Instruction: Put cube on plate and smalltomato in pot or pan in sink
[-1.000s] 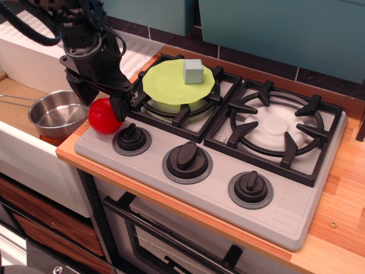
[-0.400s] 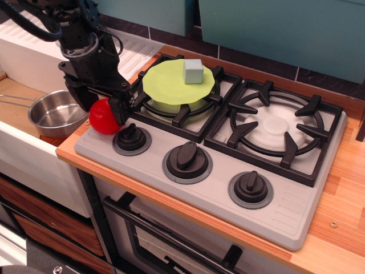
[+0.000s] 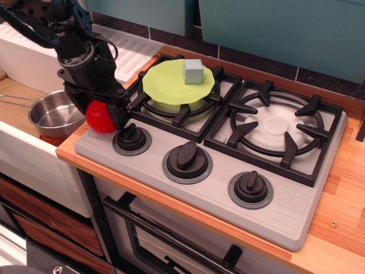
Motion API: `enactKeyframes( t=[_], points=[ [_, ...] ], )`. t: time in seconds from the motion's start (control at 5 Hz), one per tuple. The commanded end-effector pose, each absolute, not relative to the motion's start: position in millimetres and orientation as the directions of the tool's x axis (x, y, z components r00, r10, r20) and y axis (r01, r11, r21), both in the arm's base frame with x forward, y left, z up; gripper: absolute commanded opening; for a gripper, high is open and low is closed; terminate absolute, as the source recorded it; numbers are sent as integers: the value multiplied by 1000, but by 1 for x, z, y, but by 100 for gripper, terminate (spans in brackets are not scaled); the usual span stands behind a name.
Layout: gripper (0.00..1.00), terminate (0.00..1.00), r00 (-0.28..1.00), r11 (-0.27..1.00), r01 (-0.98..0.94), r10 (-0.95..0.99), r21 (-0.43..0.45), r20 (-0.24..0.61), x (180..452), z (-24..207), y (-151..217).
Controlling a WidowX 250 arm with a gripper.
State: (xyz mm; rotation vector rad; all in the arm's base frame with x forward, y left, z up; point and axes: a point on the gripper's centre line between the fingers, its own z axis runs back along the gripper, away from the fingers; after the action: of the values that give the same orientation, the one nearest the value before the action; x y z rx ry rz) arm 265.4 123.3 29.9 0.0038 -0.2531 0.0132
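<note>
The pale grey-blue cube [image 3: 193, 71] sits on the light yellow-green plate [image 3: 171, 87], which lies on the left burner grate. My gripper [image 3: 98, 112] is at the stove's front left corner, its black fingers [image 3: 119, 115] closed around the glossy red smalltomato [image 3: 97, 117]. I cannot tell whether the tomato still touches the stove top. The shiny steel pot [image 3: 55, 113] stands in the sink [image 3: 23, 149] just left of the gripper, its thin handle [image 3: 14, 100] pointing left.
Three black knobs [image 3: 187, 158] line the stove's front. The right burner grate [image 3: 278, 130] is bare. A ribbed white drainboard [image 3: 132, 51] lies behind the sink. A wooden counter [image 3: 342, 188] borders the stove on the right.
The gripper has stayed around the tomato and shifted slightly left toward the sink, with the tomato moving along. Cube, plate and pot have not moved.
</note>
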Motion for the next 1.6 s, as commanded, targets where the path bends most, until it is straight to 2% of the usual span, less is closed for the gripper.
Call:
enactKeyframes(
  t=[0.0,0.2,0.4,0.8,1.2,1.4],
  points=[
    [0,0,971,1000,-23,21,5,237,267,45,123],
    [0,0,974,1000,-9,6,13,225,264,56,127],
    [0,0,964,998,63,-67,23,256,266,69,144],
    [0,0,920,979,201,-203,42,335,293,65,185],
    [0,0,904,972,227,-234,65,357,307,55,207],
    [0,0,915,976,204,-220,81,339,309,52,218]
  ],
)
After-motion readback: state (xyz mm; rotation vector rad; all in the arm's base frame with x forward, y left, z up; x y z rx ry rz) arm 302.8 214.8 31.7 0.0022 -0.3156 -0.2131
